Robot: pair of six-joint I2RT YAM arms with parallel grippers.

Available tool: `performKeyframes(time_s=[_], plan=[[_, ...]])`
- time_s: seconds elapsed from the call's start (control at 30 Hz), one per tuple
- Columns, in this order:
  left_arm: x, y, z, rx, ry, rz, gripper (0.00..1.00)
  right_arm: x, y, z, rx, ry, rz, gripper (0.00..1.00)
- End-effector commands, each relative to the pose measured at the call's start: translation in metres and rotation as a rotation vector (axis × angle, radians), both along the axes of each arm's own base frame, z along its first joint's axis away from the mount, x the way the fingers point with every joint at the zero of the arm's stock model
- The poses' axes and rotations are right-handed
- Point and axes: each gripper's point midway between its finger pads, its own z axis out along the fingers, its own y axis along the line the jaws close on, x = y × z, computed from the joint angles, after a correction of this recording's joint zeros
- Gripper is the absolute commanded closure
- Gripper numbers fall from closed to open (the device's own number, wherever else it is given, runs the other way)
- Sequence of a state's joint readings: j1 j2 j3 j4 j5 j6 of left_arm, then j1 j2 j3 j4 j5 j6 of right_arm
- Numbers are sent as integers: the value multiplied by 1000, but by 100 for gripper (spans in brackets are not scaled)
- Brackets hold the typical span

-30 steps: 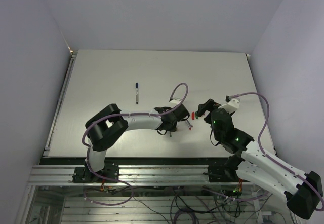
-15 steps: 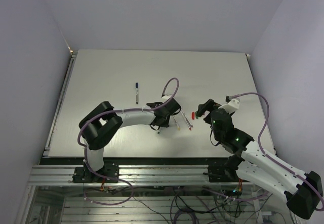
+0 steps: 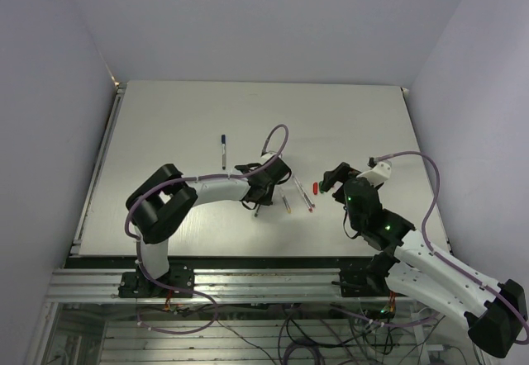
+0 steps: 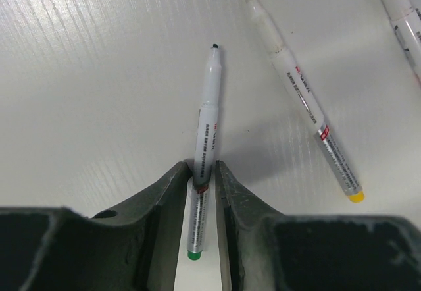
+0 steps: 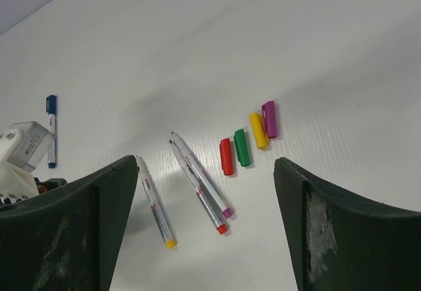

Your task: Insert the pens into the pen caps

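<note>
My left gripper (image 4: 204, 172) is closing on the barrel of the green-ended pen (image 4: 209, 106), whose dark tip points away over the table. In the top view this gripper (image 3: 261, 190) is left of the other pens. The yellow-ended pen (image 4: 302, 100) lies just right of it. My right gripper (image 5: 205, 166) is wide open and empty above the table. Below it lie the yellow-ended (image 5: 156, 202), red-ended (image 5: 209, 209) and magenta-ended (image 5: 212, 189) pens, with the red (image 5: 226, 157), green (image 5: 242, 147), yellow (image 5: 258, 130) and magenta (image 5: 269, 119) caps in a row.
A pen with a dark blue cap on it (image 3: 223, 150) lies alone to the far left, also seen in the right wrist view (image 5: 51, 130). The left arm's elbow (image 3: 161, 204) is raised near the table's front left. Grey walls enclose the table (image 3: 165, 117).
My left gripper has moved left, away from the pen cluster, taking the green-ended pen with it and uncovering the yellow-ended pen. The right arm has not moved.
</note>
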State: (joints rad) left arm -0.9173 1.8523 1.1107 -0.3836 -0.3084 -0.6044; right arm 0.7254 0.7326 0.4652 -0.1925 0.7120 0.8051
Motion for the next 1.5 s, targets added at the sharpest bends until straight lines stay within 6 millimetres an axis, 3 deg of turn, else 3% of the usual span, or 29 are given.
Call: performKeyframes(time_s=[0.0, 0.23, 0.37, 0.53, 0.67, 0.8, 1.03, 1.3, 1.47], plan=[[-61, 74, -64, 269, 278, -19, 65, 0, -1, 2, 20, -1, -10, 16], [-66, 84, -70, 315, 303, -18, 78, -3, -4, 3, 24, -1, -15, 16], [-68, 95, -74, 379, 314, -8, 78, -4, -4, 4, 37, -6, -15, 16], [-72, 94, -78, 369, 332, -9, 78, -4, -4, 4, 35, -1, -19, 16], [-73, 95, -81, 373, 340, -15, 92, -4, -4, 4, 31, 2, -18, 16], [-71, 92, -77, 357, 322, -18, 93, -5, -15, -1, 6, 36, -87, 20], [-48, 69, -40, 242, 208, -13, 93, -7, -36, -10, -99, 143, -219, 34], [-30, 57, 10, 165, 75, 1, 93, 13, -22, -21, -143, 201, -82, 56], [-32, 53, 34, 91, 37, 1, 93, 19, -14, -39, -184, 271, -16, 62]])
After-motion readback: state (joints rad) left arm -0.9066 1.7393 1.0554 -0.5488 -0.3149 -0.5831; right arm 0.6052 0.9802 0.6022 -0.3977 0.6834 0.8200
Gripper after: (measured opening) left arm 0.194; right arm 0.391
